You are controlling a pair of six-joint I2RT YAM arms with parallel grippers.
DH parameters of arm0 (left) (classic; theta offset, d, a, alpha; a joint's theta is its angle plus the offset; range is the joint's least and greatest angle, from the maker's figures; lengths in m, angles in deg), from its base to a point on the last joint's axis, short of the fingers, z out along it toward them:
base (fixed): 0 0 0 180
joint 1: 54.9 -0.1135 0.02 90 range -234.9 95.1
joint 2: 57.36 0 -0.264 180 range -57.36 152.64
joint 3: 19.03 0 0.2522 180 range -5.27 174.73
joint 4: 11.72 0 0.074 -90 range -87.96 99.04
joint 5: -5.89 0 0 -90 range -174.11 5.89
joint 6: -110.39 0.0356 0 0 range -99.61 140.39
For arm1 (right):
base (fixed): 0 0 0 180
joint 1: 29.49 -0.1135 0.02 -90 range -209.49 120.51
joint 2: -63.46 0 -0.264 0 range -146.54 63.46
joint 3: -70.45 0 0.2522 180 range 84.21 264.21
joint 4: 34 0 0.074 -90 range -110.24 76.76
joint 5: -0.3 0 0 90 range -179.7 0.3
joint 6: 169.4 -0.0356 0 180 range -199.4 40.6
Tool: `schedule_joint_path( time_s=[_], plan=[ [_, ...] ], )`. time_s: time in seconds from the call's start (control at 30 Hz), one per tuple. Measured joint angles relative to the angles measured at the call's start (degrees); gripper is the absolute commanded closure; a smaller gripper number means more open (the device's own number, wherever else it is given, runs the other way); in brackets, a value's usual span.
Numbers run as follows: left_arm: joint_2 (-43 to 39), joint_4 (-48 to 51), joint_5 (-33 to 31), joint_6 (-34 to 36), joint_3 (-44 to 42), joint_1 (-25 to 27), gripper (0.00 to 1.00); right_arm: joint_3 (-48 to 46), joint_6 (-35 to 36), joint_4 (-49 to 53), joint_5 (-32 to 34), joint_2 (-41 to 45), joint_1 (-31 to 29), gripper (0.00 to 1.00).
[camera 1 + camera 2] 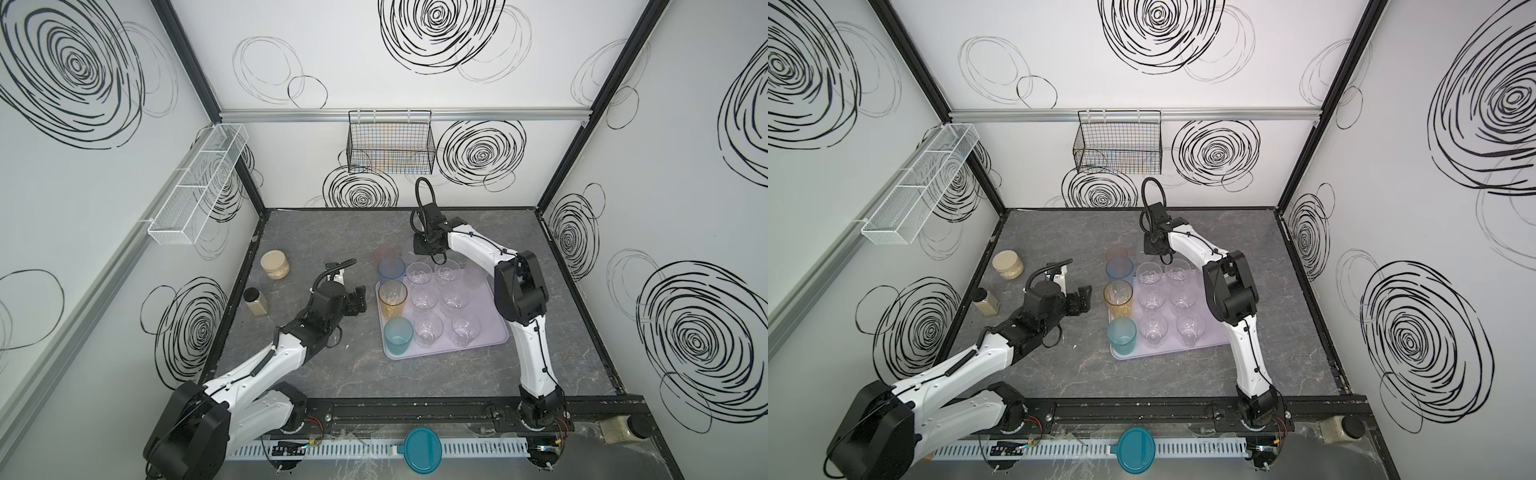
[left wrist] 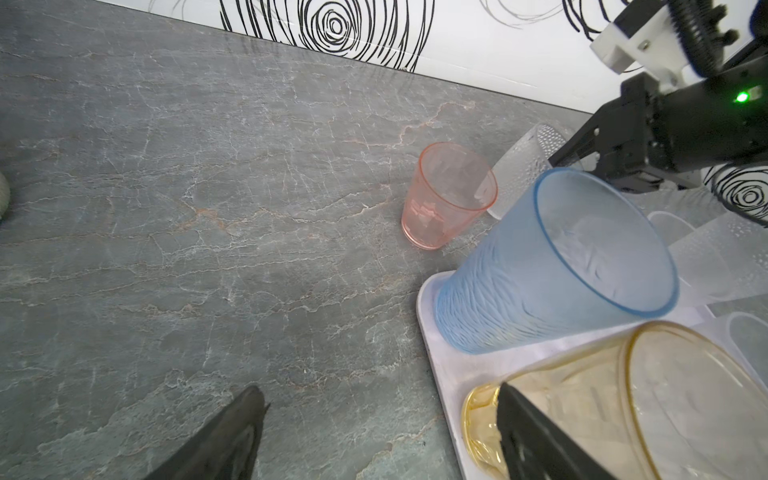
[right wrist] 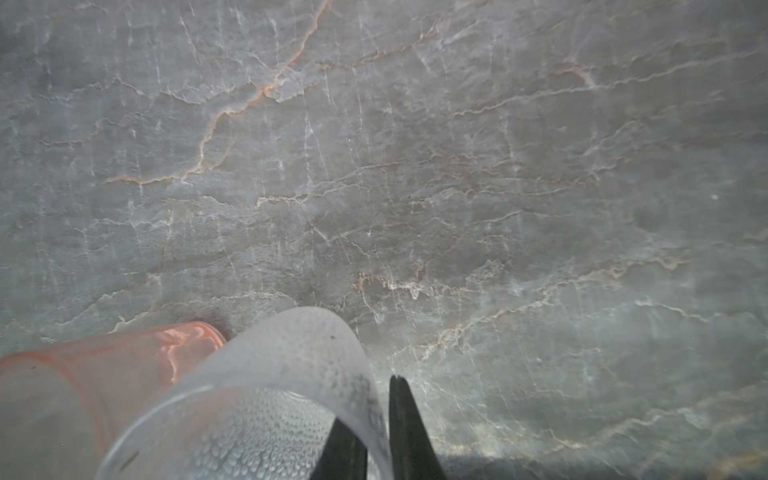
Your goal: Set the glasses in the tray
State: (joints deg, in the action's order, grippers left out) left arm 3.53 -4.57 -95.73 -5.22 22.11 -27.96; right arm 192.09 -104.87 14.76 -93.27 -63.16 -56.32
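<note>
Glasses (image 1: 424, 300): most stand in the lilac tray (image 1: 490, 332). The blue tumbler (image 2: 552, 266), amber tumbler (image 2: 582, 399) and teal tumbler (image 1: 398, 336) line one side, with clear ones beside them.

Outstanding:
- pink tumbler (image 2: 449, 195), on the grey tabletop (image 2: 208, 208) just beyond the tray
- frosted tumbler (image 3: 270, 374) beside it, wall pinched between the right gripper (image 3: 368, 401) fingers

Left gripper (image 2: 382, 436): spread wide, empty.

Judged nearly complete; two to go.

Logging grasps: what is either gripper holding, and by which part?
The right gripper pinches the short frosted dimpled tumbler by its rim wall, one finger inside. The left gripper holds nothing.
</note>
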Motion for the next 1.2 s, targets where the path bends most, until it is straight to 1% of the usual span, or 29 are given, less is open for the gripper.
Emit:
schedule_joint_path(
  time_s=[0.1,0.27,0.37,0.43,0.5,0.63,0.73,0.8,0.9,0.97,1.03,1.2],
  plan=[
    [0.00,0.04,0.00,0.00,0.00,0.00,0.10,0.17,0.24,1.22,1.11,3.37,0.13,0.90],
    [-1.09,1.68,-0.24,0.48,0.46,0.00,0.10,0.02,1.29,2.89,2.97,11.78,0.22,0.90],
    [-3.13,4.31,-1.31,1.40,2.34,0.74,0.10,-3.21,2.08,3.15,4.26,19.26,0.50,0.90],
    [-4.48,5.68,-2.69,1.88,4.24,2.29,0.10,-6.78,2.45,3.50,5.01,24.65,0.92,0.91],
    [-5.44,6.80,-4.09,2.38,6.27,5.09,0.10,-11.30,2.80,3.56,5.60,30.16,1.81,0.91],
    [-5.79,8.24,-7.69,3.41,9.70,12.63,0.10,-23.69,3.69,3.19,6.60,41.75,4.94,0.90],
    [-4.26,9.73,-11.02,4.00,12.11,18.88,0.10,-31.74,4.35,3.67,6.47,49.27,8.50,0.91],
    [-2.51,10.25,-13.11,4.42,13.73,22.71,0.10,-34.86,4.94,4.26,6.23,52.85,11.74,0.91],
    [0.98,10.16,-15.96,5.27,16.31,28.79,0.09,-38.53,5.42,4.37,6.58,56.48,16.31,0.91],
    [3.54,9.64,-17.29,5.86,17.64,32.20,0.08,-41.24,5.55,4.46,6.84,58.07,18.29,0.91],
    [6.43,8.72,-18.21,6.32,18.45,35.10,0.08,-44.30,5.55,4.59,6.97,59.12,19.23,0.91],
    [13.09,8.74,-19.28,6.82,19.37,39.30,0.06,-51.65,4.70,5.09,6.73,61.11,19.74,0.91]
  ],
)
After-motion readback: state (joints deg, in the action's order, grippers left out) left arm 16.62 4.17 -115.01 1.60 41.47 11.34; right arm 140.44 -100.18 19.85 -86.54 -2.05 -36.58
